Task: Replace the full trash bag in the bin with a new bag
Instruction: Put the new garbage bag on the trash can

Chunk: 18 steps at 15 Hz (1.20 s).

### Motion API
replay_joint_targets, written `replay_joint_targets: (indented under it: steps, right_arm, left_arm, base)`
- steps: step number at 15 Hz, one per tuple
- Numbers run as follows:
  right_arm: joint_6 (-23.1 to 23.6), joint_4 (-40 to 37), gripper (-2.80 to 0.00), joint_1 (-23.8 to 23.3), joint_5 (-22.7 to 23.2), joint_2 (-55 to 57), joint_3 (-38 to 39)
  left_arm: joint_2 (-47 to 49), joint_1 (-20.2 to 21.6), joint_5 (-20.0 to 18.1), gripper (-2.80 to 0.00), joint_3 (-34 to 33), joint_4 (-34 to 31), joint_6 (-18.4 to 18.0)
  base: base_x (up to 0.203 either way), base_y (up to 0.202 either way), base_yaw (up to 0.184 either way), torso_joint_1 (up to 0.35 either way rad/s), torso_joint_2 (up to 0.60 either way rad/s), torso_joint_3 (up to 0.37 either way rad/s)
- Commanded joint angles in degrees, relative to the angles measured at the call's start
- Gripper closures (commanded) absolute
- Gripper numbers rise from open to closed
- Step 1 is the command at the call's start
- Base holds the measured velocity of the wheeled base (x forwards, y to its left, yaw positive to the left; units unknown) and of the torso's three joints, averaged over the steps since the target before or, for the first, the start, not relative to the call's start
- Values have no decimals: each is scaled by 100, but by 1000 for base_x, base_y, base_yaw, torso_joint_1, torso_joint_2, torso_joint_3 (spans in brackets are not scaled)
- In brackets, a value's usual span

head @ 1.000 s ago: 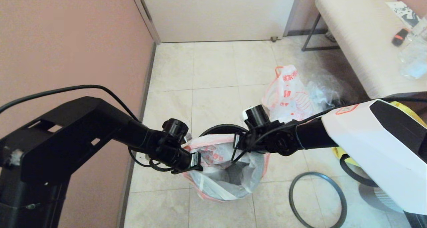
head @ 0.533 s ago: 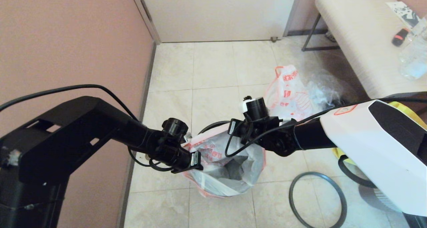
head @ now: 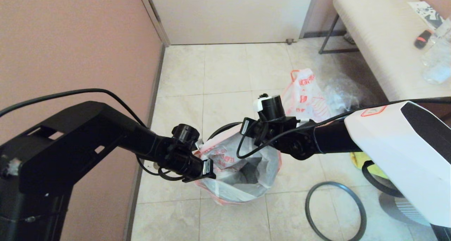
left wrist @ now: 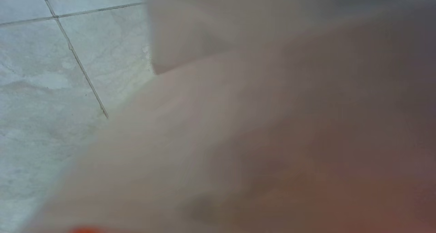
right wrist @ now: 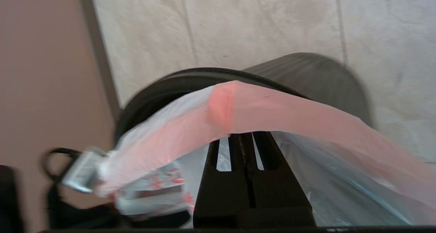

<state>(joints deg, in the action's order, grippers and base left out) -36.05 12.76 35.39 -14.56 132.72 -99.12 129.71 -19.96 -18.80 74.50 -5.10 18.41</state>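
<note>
The new bag (head: pixel 243 170), white with a pink band (right wrist: pixel 279 113), hangs open-mouthed over the black bin (head: pixel 217 130), stretched between both grippers. My left gripper (head: pixel 208 167) pinches the near-left edge of the mouth; in the left wrist view blurred plastic (left wrist: pixel 259 130) fills the picture and hides its fingers. My right gripper (right wrist: pixel 242 136) is shut on the pink band at the far edge, just inside the bin's rim (right wrist: pixel 190 77). The full trash bag (head: pixel 303 99) stands on the floor behind the right arm. The grey ring (head: pixel 334 211) lies on the tiles to the right.
A clear crumpled bag (head: pixel 340 93) lies beside the full bag. A cushioned bench (head: pixel 380 40) stands at the back right, a yellow tote (head: pixel 357 159) and a grey ribbed object (head: pixel 405 206) under my right arm. The pink wall (head: pixel 70 40) is close on the left.
My right gripper has moved away from me and slightly left with the bag's far edge, drawing the mouth over more of the bin's rim. The left gripper has barely shifted.
</note>
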Motion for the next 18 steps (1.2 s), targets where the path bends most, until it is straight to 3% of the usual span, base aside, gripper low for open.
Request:
replay_joint_targets:
  steps: [1, 9, 13, 18]
  right_arm:
    - [-62, 12, 0, 38, -21, -152, -48]
    - [-140, -394, 0, 270, 6, -349, 146]
    - [-127, -362, 0, 85, 6, -127, 53]
    - [-98, -383, 0, -272, 3, 327, -688]
  left_arm:
    - [11, -8, -1, 0, -5, -27, 13]
    - [19, -1, -1, 0, 21, -18, 31]
    - [11, 0, -1, 0, 12, -9, 31]
    - [-7, 0, -10, 0, -14, -9, 13]
  base:
    - [0, 0, 0, 0, 0, 0]
    - [0, 0, 0, 0, 0, 0]
    - [0, 0, 0, 0, 0, 0]
    - [0, 0, 0, 0, 0, 0]
